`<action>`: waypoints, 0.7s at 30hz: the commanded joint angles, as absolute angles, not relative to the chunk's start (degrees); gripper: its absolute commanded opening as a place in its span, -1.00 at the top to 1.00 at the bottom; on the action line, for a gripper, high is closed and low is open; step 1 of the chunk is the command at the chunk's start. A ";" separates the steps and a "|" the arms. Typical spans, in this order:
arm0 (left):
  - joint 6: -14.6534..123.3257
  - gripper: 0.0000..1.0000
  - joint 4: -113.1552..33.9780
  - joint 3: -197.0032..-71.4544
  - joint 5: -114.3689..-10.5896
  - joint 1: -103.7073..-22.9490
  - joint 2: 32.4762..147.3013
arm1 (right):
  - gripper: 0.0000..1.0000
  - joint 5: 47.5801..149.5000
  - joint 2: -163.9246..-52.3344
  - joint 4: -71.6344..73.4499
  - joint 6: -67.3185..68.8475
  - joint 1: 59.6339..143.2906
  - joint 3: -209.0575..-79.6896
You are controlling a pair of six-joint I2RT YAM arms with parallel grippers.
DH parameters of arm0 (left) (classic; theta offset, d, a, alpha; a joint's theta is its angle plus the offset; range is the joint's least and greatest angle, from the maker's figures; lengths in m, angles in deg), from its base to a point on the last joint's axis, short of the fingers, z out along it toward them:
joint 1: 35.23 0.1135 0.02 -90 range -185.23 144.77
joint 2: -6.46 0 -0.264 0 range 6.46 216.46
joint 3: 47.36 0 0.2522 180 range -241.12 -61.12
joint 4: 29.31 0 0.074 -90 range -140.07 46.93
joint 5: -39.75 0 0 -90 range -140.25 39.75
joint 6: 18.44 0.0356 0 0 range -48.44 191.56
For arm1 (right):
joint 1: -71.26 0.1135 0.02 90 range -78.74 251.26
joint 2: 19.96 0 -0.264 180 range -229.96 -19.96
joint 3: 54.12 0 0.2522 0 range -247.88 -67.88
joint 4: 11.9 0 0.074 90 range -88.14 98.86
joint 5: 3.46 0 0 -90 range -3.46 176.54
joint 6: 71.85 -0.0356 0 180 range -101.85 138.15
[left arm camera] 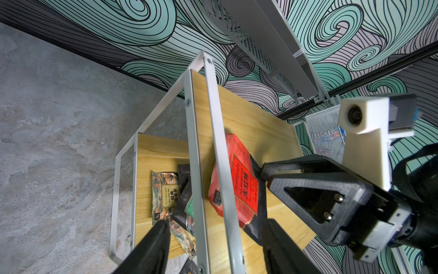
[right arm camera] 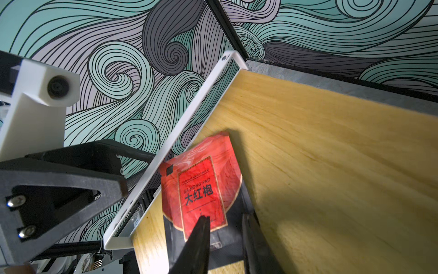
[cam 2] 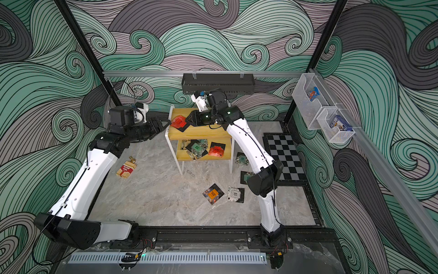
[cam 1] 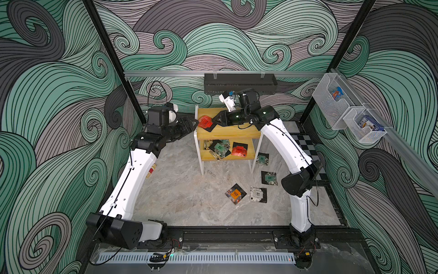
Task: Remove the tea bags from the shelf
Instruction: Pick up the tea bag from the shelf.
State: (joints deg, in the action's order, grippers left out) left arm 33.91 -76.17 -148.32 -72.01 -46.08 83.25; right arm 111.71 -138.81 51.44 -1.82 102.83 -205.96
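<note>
While both my arms stood bent in toward the shelf (cam 1: 237, 132), stock was as follows.

Shelf: centre of both top views. Two flat yellow wood-grain boards on thin white metal strip legs, standing on a grey marble-look tabletop (cam 1: 189, 189).

Red tea bag (cam 1: 205, 121): square foil sachet, glossy, crinkled, black-banded, with a gold-lined label. It lay askew at the left end of the top board, close by the white side rail. My right gripper (cam 1: 214, 121), of grainy black plastic, held its fingers close about the black band; whether they truly pinched it I could not tell.

My left gripper (cam 1: 195, 122): jaws spread wide, gripping nothing, just outside that same rail.

Lower board: overlapping heap of tea bags (cam 1: 219, 148), patterned and teal-labelled, with a second red sachet (cam 1: 239, 150) at its right.

Off the shelf, flat on the marble, right of and below it in the frame: teal sachet (cam 1: 262, 159), second teal sachet (cam 1: 269, 178), orange sachet (cam 1: 235, 194), white sachet (cam 1: 257, 194).

Views compared: my right wrist view made the red tea bag (right arm camera: 201, 187) most legible, DA HONG PAO. Only my left wrist view let me read OOLONG TEA on a yellow-labelled sachet (left arm camera: 166, 194) in the heap, and showed my left fingers (left arm camera: 151, 251) either side of the rail. A striped red-and-white carton (cam 2: 126, 169) showed whole in a top view, left of centre.
</note>
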 commanded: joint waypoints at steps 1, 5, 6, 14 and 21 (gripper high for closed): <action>34.11 -0.29 -74.21 -149.94 -73.54 -45.25 83.44 | 0.46 112.23 -139.42 52.33 -1.81 102.69 -207.47; 34.12 -0.26 -74.01 -149.72 -73.95 -45.16 83.63 | 0.45 109.96 -139.06 53.54 -0.33 102.68 -207.58; 34.09 -0.25 -73.93 -149.72 -74.11 -45.16 83.79 | 0.44 109.14 -138.84 54.11 0.35 102.64 -207.50; 33.85 -0.25 -73.61 -149.54 -74.68 -45.15 84.15 | 0.37 100.08 -136.04 58.12 7.78 103.44 -205.88; 34.06 -0.26 -74.00 -149.76 -75.21 -45.16 83.96 | 0.24 97.28 -133.52 58.64 11.19 103.85 -205.02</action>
State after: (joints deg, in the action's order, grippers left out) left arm 33.78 -74.75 -148.32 -74.11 -45.49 84.00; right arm 99.69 -135.71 56.64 8.59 103.49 -205.37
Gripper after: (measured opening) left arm 0.628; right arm 0.375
